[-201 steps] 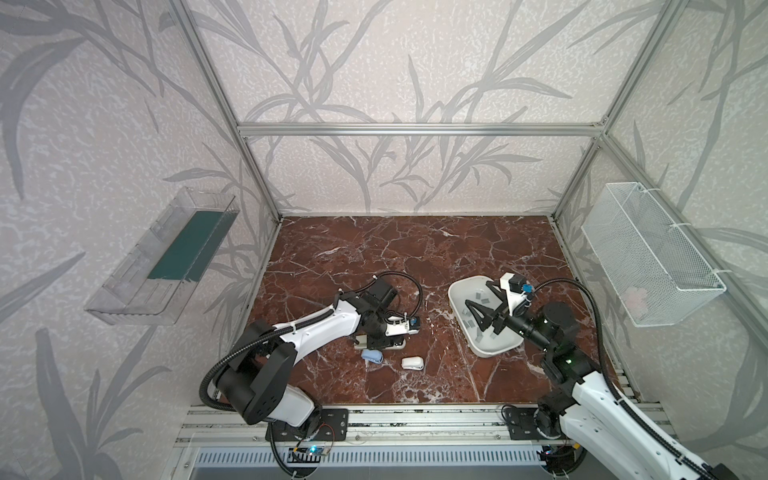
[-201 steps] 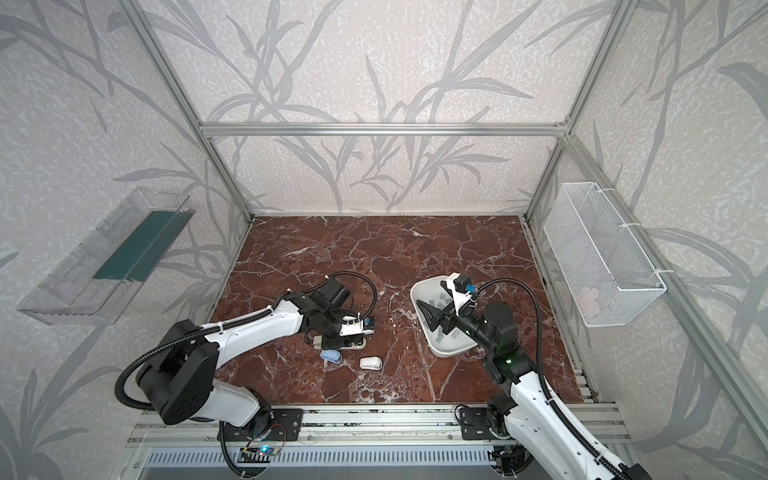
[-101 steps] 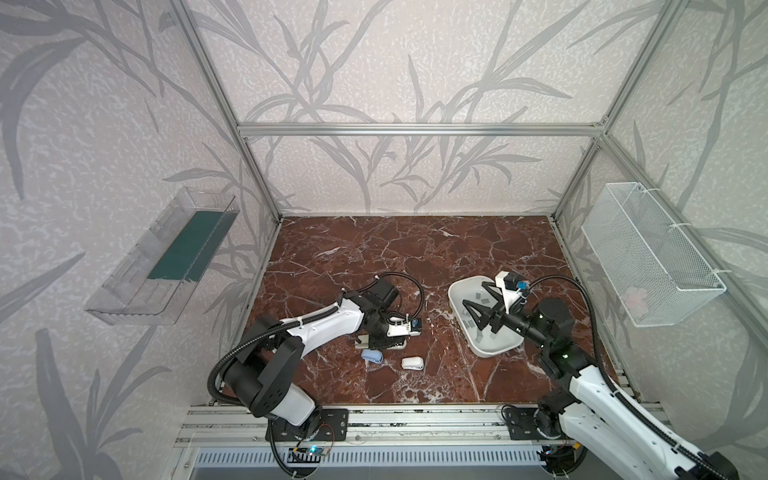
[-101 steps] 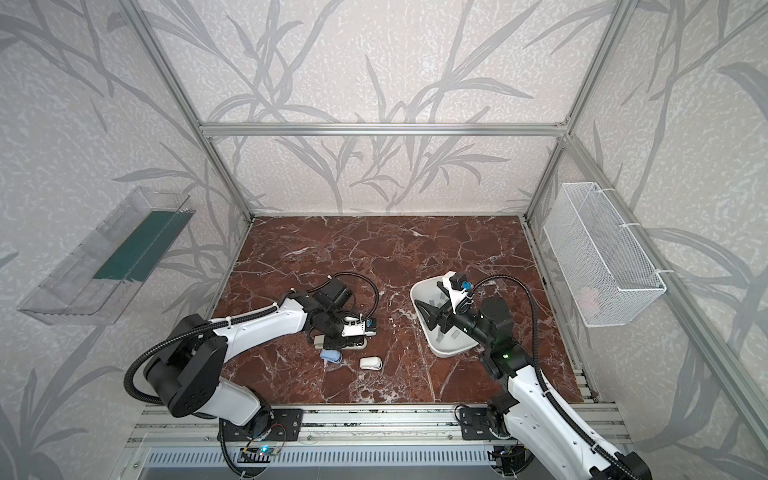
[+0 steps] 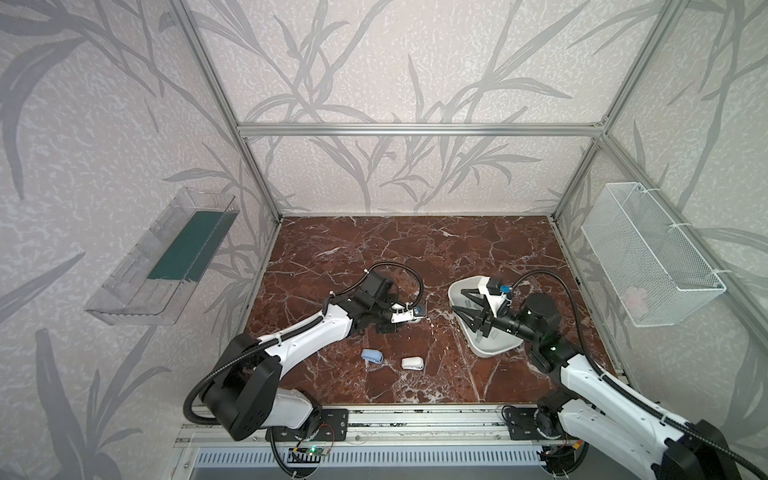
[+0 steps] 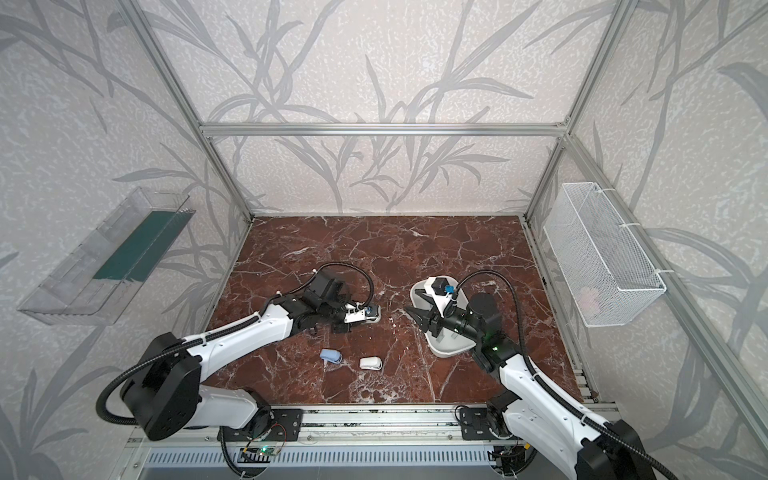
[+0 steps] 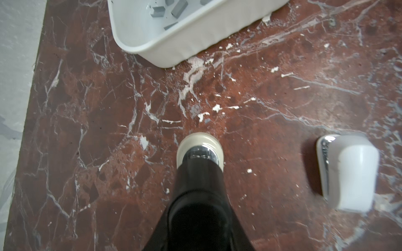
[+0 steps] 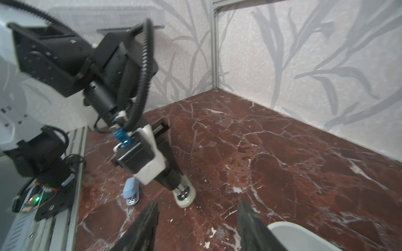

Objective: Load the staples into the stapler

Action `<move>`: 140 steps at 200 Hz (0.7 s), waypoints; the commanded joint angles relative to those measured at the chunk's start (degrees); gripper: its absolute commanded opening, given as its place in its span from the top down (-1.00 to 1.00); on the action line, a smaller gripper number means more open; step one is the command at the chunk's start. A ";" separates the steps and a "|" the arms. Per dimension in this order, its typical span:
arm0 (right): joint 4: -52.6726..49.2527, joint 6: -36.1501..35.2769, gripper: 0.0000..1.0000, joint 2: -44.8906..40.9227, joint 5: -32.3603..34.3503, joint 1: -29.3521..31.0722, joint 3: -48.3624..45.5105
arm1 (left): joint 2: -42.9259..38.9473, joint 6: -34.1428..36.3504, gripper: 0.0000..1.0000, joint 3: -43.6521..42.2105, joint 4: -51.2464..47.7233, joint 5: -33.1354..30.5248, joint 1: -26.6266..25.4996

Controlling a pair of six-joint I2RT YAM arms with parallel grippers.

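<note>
My left gripper (image 7: 200, 167) is shut on a cream stapler (image 7: 200, 150), whose rounded front end pokes out past the black fingers. In the right wrist view this stapler (image 8: 185, 194) tilts down toward the marble. In both top views it lies under the left wrist (image 5: 415, 322) (image 6: 374, 318). The staples (image 7: 178, 7) are grey strips lying in a white tray (image 7: 195, 41) (image 5: 498, 353) (image 6: 444, 353). My right gripper (image 8: 196, 204) (image 5: 459, 301) (image 6: 411, 301) hangs open over the tray's left edge. Nothing is between its fingers, which point at the stapler.
A blue stapler (image 5: 371, 356) (image 6: 330, 356) (image 8: 130, 191) and a white stapler (image 5: 412, 364) (image 6: 370, 363) (image 7: 345, 171) lie on the marble near the front. A wire basket (image 5: 648, 257) hangs on the right wall and a clear shelf (image 5: 166, 257) on the left wall.
My left gripper has closed on the cream stapler. My right gripper has moved left from over the tray toward the stapler, and its jaws have narrowed.
</note>
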 commanded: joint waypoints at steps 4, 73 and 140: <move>-4.12 -10.46 0.05 2.93 0.11 6.51 4.32 | 5.47 0.18 1.00 7.28 0.54 3.56 0.43; -4.98 -14.78 0.35 11.57 -2.33 10.25 7.04 | -1.82 -4.24 1.00 -3.68 10.76 11.87 1.06; -1.71 -14.57 0.35 9.58 -1.14 11.06 3.44 | -12.31 -7.64 1.00 -8.83 12.75 16.03 1.13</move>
